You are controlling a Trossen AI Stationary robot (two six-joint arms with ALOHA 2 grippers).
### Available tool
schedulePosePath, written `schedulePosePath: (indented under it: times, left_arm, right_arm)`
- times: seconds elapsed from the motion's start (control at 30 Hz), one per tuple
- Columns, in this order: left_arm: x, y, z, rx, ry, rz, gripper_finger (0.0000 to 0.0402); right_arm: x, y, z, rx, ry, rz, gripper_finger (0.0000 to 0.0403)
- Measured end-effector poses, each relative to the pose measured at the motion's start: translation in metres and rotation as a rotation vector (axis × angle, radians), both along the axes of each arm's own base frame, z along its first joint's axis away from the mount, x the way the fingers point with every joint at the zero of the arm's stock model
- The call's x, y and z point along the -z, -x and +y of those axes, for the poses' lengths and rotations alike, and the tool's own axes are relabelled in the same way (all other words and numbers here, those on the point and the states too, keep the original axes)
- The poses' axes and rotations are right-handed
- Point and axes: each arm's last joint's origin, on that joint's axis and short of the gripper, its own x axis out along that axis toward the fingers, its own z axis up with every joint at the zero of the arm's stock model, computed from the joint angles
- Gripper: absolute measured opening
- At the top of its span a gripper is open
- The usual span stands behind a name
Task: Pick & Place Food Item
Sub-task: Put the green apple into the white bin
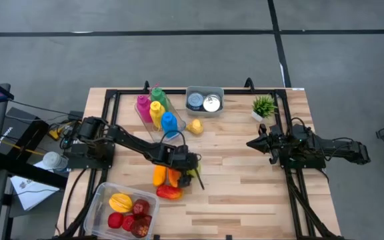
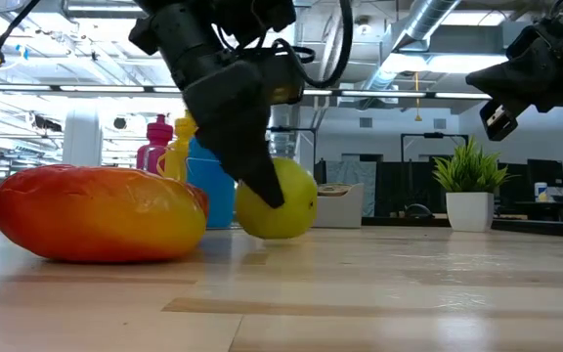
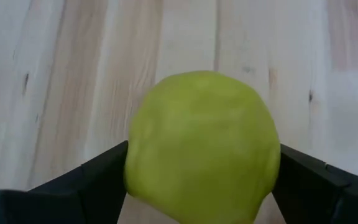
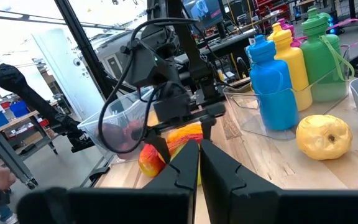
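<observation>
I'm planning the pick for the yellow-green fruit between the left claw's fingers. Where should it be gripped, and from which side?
Grip the yellow-green fruit across its widest middle, coming down from above. It is rounded and sits on the bare wooden table, so a lower or off-centre pinch would likely let it squirt out. The left claw already straddles it this way, one finger at each flank. The mango alongside leaves little room for a side approach.

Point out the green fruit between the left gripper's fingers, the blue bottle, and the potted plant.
green fruit [image 3: 201, 146], left wrist view, middle of its rounded face.
blue bottle [image 4: 273, 87], right wrist view, middle of its body.
potted plant [image 2: 468, 168], low view, its leaves.
</observation>
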Motion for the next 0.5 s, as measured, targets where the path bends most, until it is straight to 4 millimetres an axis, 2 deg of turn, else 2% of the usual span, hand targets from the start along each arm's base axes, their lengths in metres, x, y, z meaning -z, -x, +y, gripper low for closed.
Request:
schedulePosePath:
  times: [0.13, 0.3, 0.4, 0.5]
  left_arm:
    - [-0.007, 0.000, 0.001, -0.136, 0.124, -0.027, 0.0323]
    - [-0.026, -0.010, -0.005, -0.200, 0.378, -0.167, 0.0323]
    - [-0.047, -0.013, -0.008, -0.205, 0.542, -0.271, 0.0324]
    - [-0.078, -0.014, -0.009, -0.183, 0.677, -0.421, 0.0322]
  right_arm:
    - [0.000, 0.000, 0.000, 0.000, 0.000, 0.000, 0.0012]
    - [0.000, 0.000, 0.000, 0.000, 0.000, 0.001, 0.0012]
    - [0.000, 0.000, 0.000, 0.000, 0.000, -0.001, 0.0012]
    - [0.000, 0.000, 0.000, 0.000, 0.000, 0.000, 0.0012]
